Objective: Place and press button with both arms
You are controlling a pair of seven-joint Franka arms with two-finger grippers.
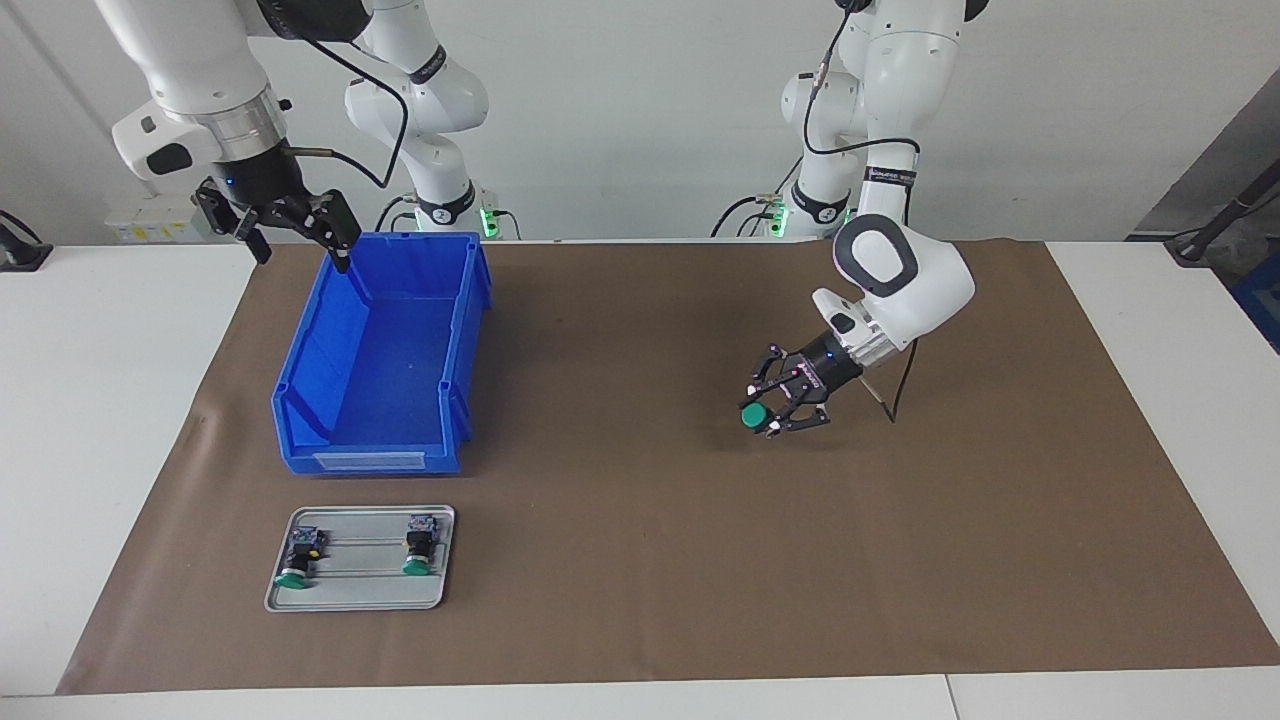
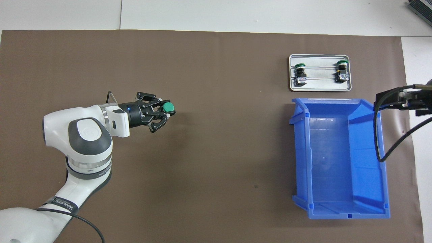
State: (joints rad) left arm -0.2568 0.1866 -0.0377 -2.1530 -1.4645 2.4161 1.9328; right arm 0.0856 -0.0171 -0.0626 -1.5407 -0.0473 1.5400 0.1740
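brown mat (image 1: 640,560) underneath, blue bin (image 1: 385,355) empty. right gripper (image 1: 295,225) hangs spread wide over the bin's corner. left gripper (image 1: 778,405) is low over the bare mat, clamped on the button (image 1: 755,415). two more buttons (image 1: 300,555) lie on the tray (image 1: 360,595).

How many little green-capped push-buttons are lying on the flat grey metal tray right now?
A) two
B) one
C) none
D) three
A: two green-capped push-buttons lie on the flat grey metal tray, while a third green-capped button is held in the left gripper above the brown mat.
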